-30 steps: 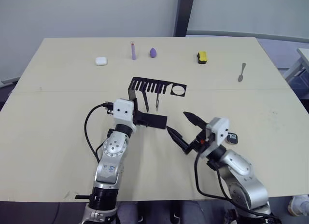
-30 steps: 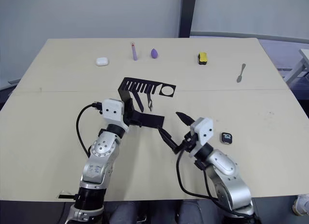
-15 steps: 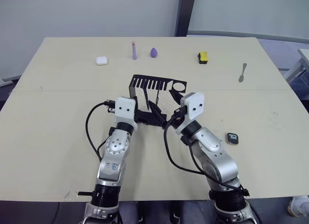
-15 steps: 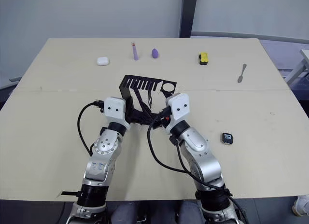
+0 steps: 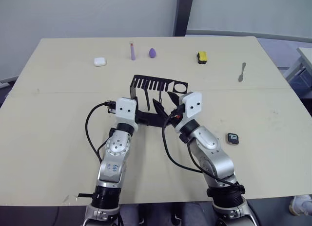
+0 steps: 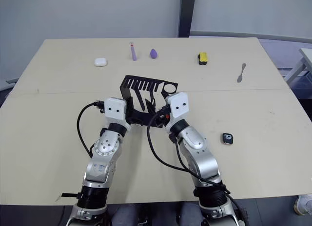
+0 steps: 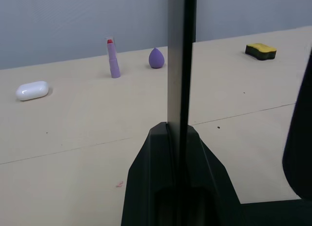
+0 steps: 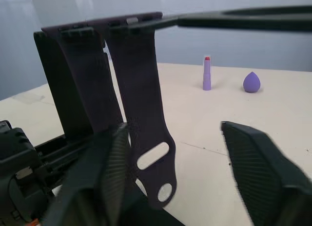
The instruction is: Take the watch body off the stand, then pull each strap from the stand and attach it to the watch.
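At the middle of the table (image 5: 58,119), the stand (image 5: 157,83) sits with its comb-slotted top plate facing the robot, and two dark straps (image 8: 141,138) hang down from those slots side by side. The watch body (image 5: 233,138) is already off the stand, lying flat on the table well to the right of the right arm. The left gripper (image 5: 138,117) is clamped on the stand's thin upright back plate — in the left wrist view the sheet-metal edge runs straight up between its closed fingers (image 7: 161,177), bracing the stand in place. The right gripper (image 8: 175,177) is partly open and closing, one ribbed finger on each side of the nearer strap's free lower end, not yet touching it. The strap looks thin, soft and light, with an oval slot and a round hole near its tip, so it will probably bend and swing rather than resist. A pinch on the flat faces above those holes, closer to the plate, should give better control than the floppy tip. The band's surface may be slick, and its top end seems wedged in the slot — a pull along the slot's opening, not straight down, seems the safer way to free it without tipping the light stand.
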Motion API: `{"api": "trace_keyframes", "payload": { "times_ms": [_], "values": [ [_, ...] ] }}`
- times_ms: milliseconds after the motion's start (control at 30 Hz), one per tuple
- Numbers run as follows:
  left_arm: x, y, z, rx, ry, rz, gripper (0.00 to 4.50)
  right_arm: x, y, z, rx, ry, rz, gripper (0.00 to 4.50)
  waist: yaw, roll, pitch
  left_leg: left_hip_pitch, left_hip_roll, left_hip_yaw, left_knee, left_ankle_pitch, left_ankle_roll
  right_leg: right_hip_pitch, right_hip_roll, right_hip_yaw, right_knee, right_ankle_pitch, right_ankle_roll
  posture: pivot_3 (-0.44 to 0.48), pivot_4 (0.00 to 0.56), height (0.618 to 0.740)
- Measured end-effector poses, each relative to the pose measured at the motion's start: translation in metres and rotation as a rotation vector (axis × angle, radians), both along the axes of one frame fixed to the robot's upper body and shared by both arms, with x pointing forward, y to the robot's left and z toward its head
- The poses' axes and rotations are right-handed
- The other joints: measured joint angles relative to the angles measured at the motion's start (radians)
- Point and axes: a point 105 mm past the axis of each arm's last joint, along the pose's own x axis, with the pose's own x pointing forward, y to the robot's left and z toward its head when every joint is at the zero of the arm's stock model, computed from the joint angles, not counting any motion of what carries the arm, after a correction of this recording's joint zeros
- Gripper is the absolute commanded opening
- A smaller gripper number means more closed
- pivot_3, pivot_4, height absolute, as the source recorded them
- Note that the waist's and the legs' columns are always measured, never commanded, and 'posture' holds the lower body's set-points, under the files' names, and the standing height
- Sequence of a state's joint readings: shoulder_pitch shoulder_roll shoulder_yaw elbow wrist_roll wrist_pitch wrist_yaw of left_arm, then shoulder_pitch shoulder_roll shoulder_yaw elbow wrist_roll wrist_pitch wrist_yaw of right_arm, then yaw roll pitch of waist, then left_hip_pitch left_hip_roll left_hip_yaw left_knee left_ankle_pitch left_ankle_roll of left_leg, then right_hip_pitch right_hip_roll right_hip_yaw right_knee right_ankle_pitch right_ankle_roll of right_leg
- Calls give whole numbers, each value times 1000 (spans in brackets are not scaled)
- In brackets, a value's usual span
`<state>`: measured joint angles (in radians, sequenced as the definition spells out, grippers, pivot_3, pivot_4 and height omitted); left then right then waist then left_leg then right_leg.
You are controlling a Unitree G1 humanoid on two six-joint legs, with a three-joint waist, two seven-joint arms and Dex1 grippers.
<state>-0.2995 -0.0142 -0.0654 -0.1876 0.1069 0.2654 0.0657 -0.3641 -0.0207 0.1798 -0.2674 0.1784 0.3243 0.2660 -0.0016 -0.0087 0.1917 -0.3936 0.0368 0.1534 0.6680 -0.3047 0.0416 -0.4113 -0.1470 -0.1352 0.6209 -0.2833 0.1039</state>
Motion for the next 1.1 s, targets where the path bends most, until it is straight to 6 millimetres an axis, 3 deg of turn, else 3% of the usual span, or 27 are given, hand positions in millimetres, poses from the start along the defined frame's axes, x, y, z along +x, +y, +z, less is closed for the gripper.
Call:
{"api": "trace_keyframes", "payload": {
  "times_ms": [100, 133, 467, 867, 1100],
  "values": [
    [0, 0, 0, 1, 0, -1, 0, -1, 2, 1, 2, -6, 6, 162, 0, 0, 0, 0, 0, 0, 0, 0, 0, 0, 0, 0, 0, 0, 0, 0, 150, 740],
    [0, 0, 0, 1, 0, -1, 0, -1, 2, 1, 3, -10, 8, 72, 0, 0, 0, 0, 0, 0, 0, 0, 0, 0, 0, 0, 0, 0, 0, 0, 150, 740],
    [0, 0, 0, 0, 0, 0, 0, -9, 6, -3, -55, -59, 48, 72, -1, 0, 0, 0, 0, 0, 0, 0, 0, 0, 0, 0, -1, 0, 0, 0, 150, 740],
    [-1, 1, 0, 1, 2, -6, 0, -20, 1, 7, -202, -276, 31, 72, -1, 0, 0, 0, 0, 0, -1, 0, 0, 0, 0, 0, -1, 0, 0, 0, 150, 740],
    [-5, 0, -1, -10, 2, -32, 0, -33, -10, -23, -251, -195, 148, 72, -1, 0, 0, 0, 0, 0, -1, 0, 1, 0, 0, 0, -2, 0, 0, 0, 150, 740]
  ]
}}
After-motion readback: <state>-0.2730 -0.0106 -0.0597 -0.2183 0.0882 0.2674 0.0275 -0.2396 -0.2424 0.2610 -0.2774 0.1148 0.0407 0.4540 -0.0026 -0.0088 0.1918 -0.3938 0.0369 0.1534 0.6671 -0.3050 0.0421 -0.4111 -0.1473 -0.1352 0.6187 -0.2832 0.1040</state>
